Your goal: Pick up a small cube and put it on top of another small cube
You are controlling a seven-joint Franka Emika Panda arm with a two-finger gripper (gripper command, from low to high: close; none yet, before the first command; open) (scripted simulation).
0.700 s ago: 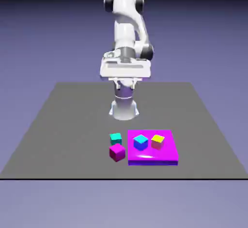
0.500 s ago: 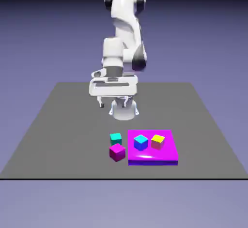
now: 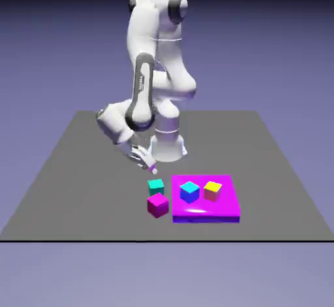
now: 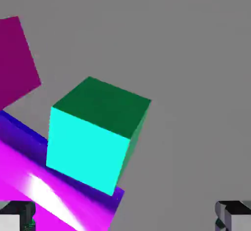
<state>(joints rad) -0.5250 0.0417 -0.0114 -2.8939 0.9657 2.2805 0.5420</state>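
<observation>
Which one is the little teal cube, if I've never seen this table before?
Find the wide, flat magenta slab on the dark table. Just beyond its edge on the exterior view's left sit two small cubes. The teal cube is the green-cyan one nearer the robot's base; its neighbour, the magenta cube, is nearer the camera.
</observation>
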